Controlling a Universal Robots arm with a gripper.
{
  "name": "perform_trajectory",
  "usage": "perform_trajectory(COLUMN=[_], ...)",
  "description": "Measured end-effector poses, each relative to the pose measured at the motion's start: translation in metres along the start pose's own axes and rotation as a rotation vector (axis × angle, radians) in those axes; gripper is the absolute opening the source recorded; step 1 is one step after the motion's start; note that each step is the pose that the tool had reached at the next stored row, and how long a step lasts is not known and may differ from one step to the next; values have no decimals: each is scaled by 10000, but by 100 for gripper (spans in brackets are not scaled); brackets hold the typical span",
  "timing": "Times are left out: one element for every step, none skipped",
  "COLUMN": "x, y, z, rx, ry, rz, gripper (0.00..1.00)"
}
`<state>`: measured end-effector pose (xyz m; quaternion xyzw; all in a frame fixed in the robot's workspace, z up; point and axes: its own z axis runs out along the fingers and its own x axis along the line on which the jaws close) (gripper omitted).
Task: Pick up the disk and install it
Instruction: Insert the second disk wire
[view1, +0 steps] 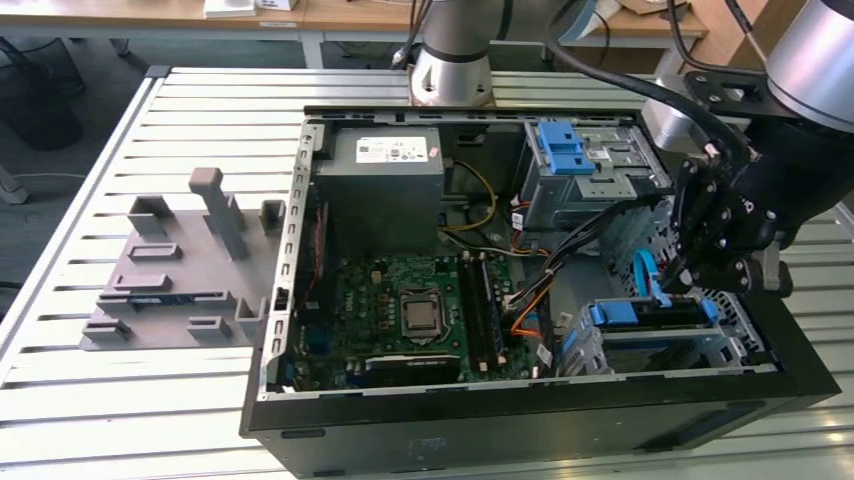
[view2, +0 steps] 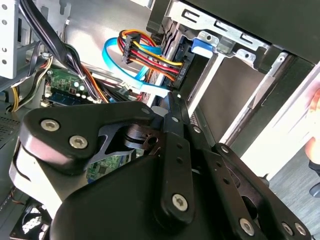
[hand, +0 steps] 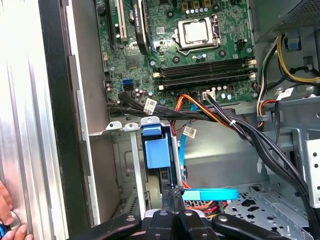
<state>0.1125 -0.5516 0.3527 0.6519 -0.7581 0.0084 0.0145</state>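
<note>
The disk sits in the lower drive bay at the exterior view's right of the open computer case. Its blue plastic bracket shows in the first wrist view and again in the second wrist view, while the metal body is mostly hidden inside the bay. My gripper hangs just above that bay, fingers together with nothing of the disk between them. A flat blue cable runs off right at my gripper's tip. I cannot tell whether it touches. Coloured power wires reach the bay's rear.
A grey power supply box and a grey cage with a blue latch fill the case's far side, with the motherboard in front of the power supply. A grey fixture stands on the slatted table. A person's hand rests by the case.
</note>
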Motion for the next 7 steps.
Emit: perform_trajectory(x=[0, 0, 0, 0, 0, 0, 0], y=[0, 0, 0, 0, 0, 0, 0], z=[-4, -7, -8, -10, -11, -11, -11], rx=[-1, 0, 0, 0, 0, 0, 0], ry=[-1, 0, 0, 1, 1, 1, 1], rz=[0, 0, 0, 0, 0, 0, 0], gripper=[11, 11, 11, 11, 11, 11, 11])
